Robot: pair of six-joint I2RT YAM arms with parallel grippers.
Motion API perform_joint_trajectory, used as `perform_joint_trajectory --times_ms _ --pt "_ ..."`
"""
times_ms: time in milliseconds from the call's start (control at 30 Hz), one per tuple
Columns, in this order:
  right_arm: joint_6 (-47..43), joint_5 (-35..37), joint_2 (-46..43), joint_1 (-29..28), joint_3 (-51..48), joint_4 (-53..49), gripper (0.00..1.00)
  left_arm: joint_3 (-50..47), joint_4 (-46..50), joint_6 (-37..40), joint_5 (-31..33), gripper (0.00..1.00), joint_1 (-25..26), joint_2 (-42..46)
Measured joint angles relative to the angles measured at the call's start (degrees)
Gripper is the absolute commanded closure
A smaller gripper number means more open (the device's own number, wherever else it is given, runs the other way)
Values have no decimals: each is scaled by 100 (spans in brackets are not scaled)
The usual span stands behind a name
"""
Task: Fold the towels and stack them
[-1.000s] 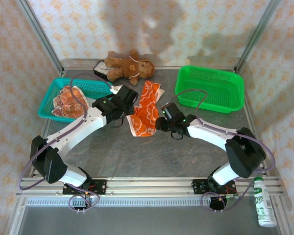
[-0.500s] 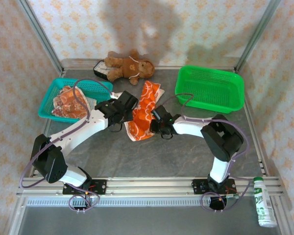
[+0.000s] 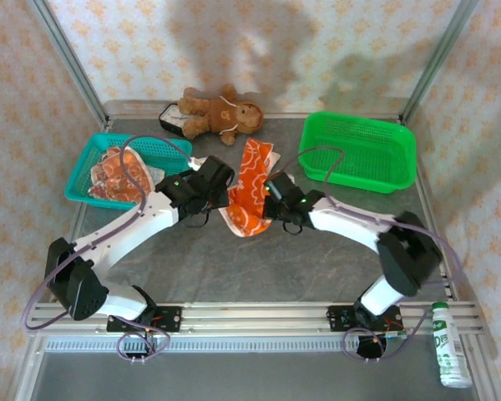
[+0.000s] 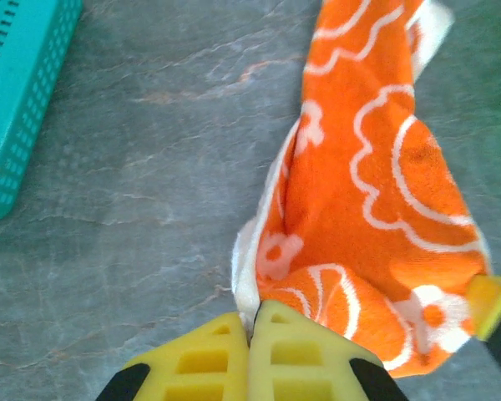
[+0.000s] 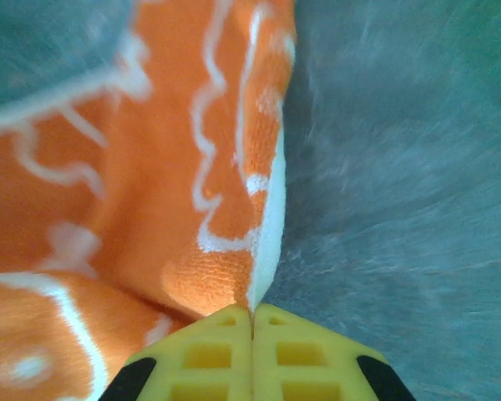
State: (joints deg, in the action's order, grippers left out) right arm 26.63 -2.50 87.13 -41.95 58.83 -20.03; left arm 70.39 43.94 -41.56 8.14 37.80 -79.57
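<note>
An orange towel with white flowers [image 3: 250,188] lies crumpled mid-table, partly lifted between both arms. My left gripper [image 3: 220,180] is shut on its left near corner; the left wrist view shows the yellow fingers [image 4: 202,361] pinching the white edge of the orange towel [image 4: 376,209]. My right gripper [image 3: 271,190] is shut on the right near corner, with the towel [image 5: 150,184] hanging from its closed fingertips [image 5: 225,342]. Two more towels, one orange-and-cream [image 3: 113,175], lie bunched in the teal basket [image 3: 163,149].
A green basket [image 3: 359,150] stands at the back right. A brown teddy bear [image 3: 217,113] lies at the back beside a dark tin. A white-and-green bottle [image 3: 447,347] rests outside the frame rail at the near right.
The right gripper has closed and lifted the orange towel's near edge, bunching it narrower. The right arm kept its gripper near the centre.
</note>
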Motion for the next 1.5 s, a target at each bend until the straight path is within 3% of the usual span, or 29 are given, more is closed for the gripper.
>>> perform_joint_trajectory --times_ms 167,200,267,367,500,567,733,967,1133,1333,1400,1500 --pt "-595 210 -551 328 868 -782 100 -11 -52 -157 -22 100 122 291" --pt "-713 214 -457 415 1086 -907 95 -42 -90 -192 -17 100 120 297" --pt "-883 190 -116 533 1438 -1056 65 -146 -153 -210 13 100 120 264" --pt "-1147 -2 761 601 1985 -1128 51 -365 -240 -210 103 100 120 35" --pt "-1239 -337 1976 601 2479 -1139 50 -581 -363 -229 203 100 -2 -629" --pt "-1233 -470 2184 601 2422 -1152 49 -614 -387 -258 269 100 -120 -970" --pt "-1110 -621 1665 601 1624 -905 54 -638 -494 -297 326 100 -413 -1434" --pt "-708 -848 525 601 420 -516 57 -614 -614 -295 306 100 -448 -1547" --pt "-400 -1032 549 601 -214 -83 60 -610 -660 -293 282 100 -448 -1545" --pt "-221 -1224 973 601 -229 535 65 -619 -664 -293 262 100 -448 -1467" --pt "-162 -1268 1198 608 -201 664 73 -643 -678 -293 258 100 -448 -1357" --pt "-68 -1325 1408 616 -201 763 94 -649 -697 -293 236 100 -448 -1198"
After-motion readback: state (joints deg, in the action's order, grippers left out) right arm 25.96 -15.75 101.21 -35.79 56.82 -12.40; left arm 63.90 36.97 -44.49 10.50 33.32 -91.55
